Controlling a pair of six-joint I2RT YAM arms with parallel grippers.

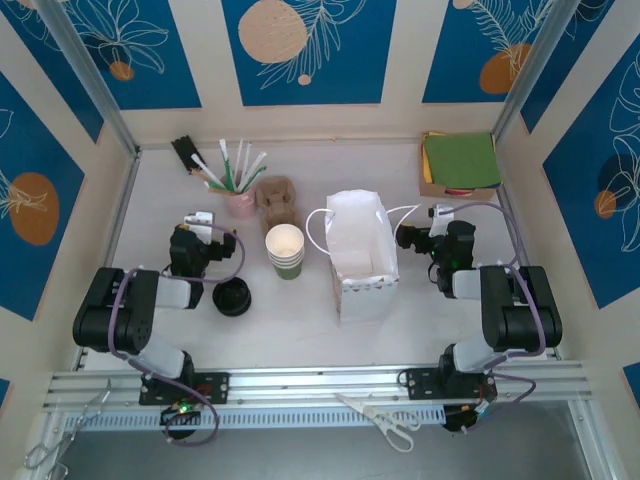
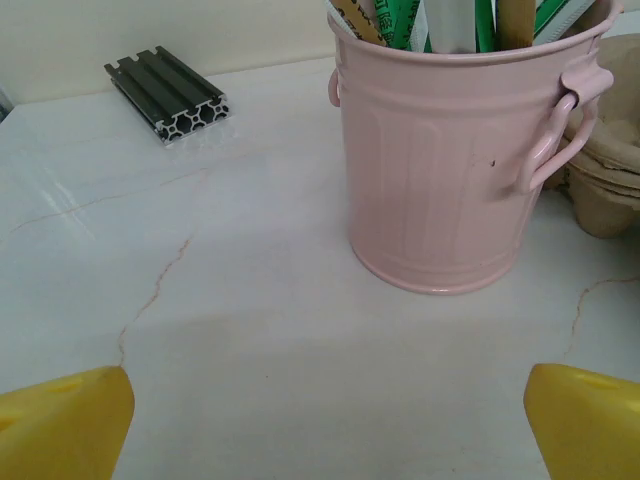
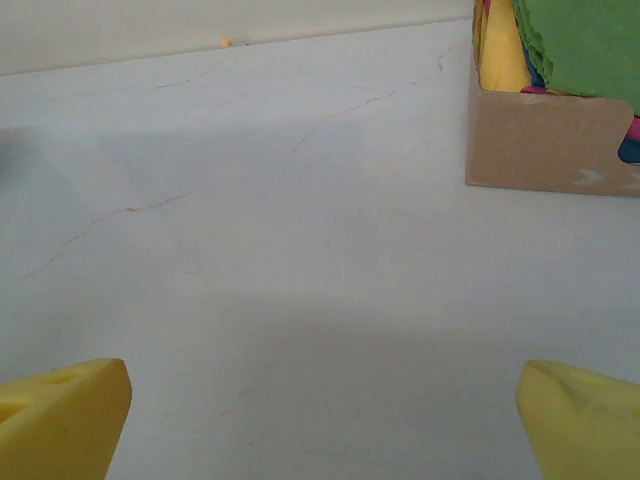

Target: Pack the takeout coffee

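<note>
We judge that the packing has not yet begun. The white bag [image 1: 362,262] stands upright and open in the middle of the tabletop [image 1: 150,200], and from above we see nothing dark inside it. The low dark round thing with the black top we take to be a stack of loose cup lids, on the tabletop to the left of the bag and just beside the left arm. The stack of green cups [image 1: 285,250], without lids and cream-white inside, stands between it and the bag. The left tool [image 2: 325,425] has its yellow fingers wide apart and holds nothing. It looks toward the pink bucket [image 2: 440,170] with the straws and sticks, not toward the lids. The right tool [image 3: 320,425] is also wide apart and empty. It hangs over bare tabletop, with the cardboard box [image 3: 545,135] of coloured napkins ahead on its right. So all the work is left, in our view: one tool must take a cup from the stack, put a lid on it, carry it over the mouth of the bag and set it down inside upright.
</note>
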